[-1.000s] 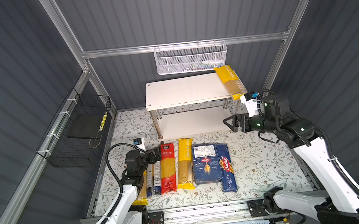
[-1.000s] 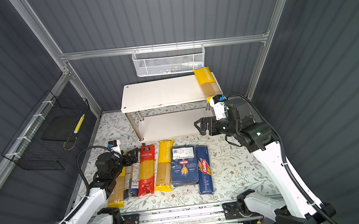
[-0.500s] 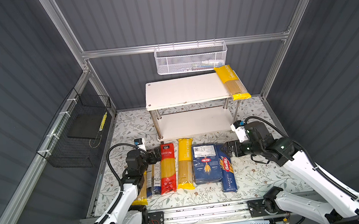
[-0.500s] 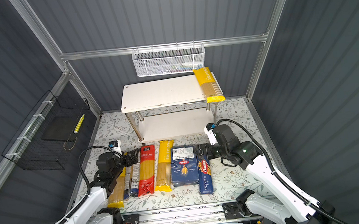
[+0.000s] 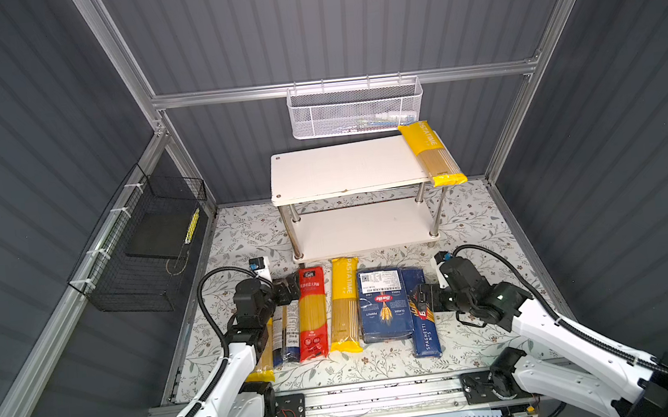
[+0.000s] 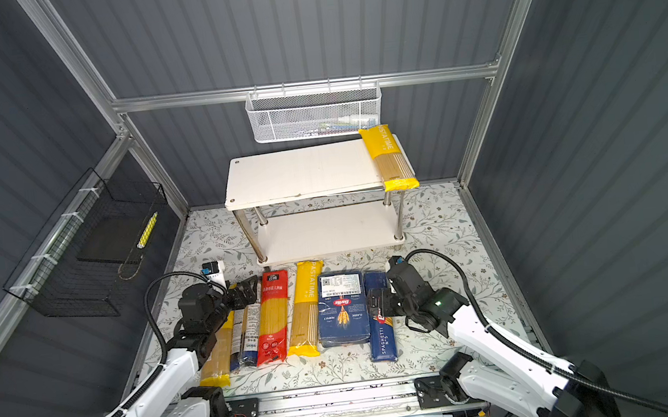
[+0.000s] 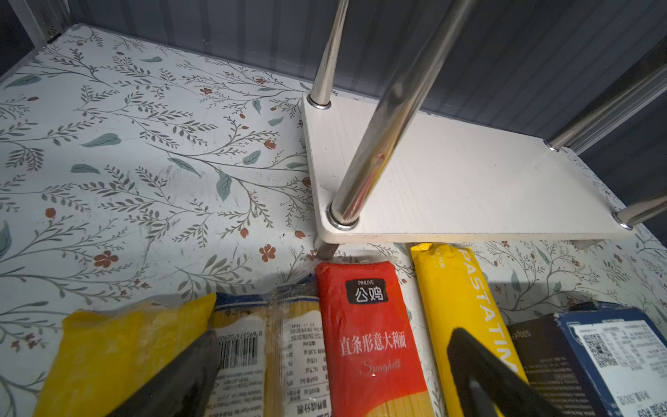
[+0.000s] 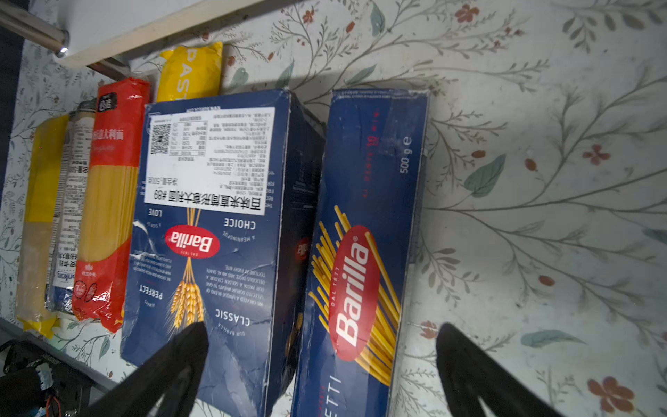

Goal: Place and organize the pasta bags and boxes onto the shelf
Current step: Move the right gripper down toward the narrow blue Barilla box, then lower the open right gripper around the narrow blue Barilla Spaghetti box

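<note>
In both top views the right gripper [image 5: 424, 300] hovers, jaws apart, over the narrow SPAGHETTI box [image 5: 427, 334], the wide box [image 5: 384, 311] just beside; the shelf [image 5: 341, 167] stands beyond, one yellow bag [image 5: 431, 154] on its top board; the left gripper [image 5: 289, 290] hangs near the red bag [image 5: 312, 316]; the left wrist view shows its fingers [image 7: 480, 372] spread above that bag; the right wrist view shows fingers [image 8: 169, 372] straddling the narrow box.

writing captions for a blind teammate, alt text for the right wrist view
The open right gripper is poised over the narrow Barilla spaghetti box on a floral mat. Beside it lie the wide Barilla box, a red bag and a yellow bag, near the lower shelf board.
</note>
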Tool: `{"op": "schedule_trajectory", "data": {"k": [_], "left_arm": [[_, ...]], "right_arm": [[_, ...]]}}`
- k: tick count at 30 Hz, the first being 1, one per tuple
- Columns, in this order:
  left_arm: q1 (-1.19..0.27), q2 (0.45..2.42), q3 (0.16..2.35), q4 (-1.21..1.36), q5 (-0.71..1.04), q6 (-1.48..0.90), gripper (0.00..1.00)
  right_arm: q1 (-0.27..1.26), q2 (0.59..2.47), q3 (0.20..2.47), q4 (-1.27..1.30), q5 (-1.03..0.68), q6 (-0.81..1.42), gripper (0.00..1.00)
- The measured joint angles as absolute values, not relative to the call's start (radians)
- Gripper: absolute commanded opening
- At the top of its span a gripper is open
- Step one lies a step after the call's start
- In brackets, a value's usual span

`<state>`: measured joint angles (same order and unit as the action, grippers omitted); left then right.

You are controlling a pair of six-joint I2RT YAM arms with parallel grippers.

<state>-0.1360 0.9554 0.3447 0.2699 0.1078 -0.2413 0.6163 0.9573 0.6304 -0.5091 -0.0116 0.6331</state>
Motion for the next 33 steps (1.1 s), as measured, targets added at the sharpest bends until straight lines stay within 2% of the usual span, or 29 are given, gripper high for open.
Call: {"op": "schedule_trajectory", "data": {"k": [7, 17, 33], "left_arm": [[-0.136, 0.904, 0.331, 0.265, 0.107, -0.248, 1.0], [-0.136, 0.952, 0.331, 0.254, 0.107, -0.248, 1.0], [-0.136, 0.934, 0.331, 0.255, 0.105, -0.248, 1.0]], "right_arm": [[0.672, 1.0, 0.672, -0.61, -0.011, 0.72, 0.99], [0.774, 1.052, 0.681, -0.671, 0.028, 0.815, 0.99], [0.881, 0.953, 0.697, -0.906, 0.012, 0.846, 0.99]]}}
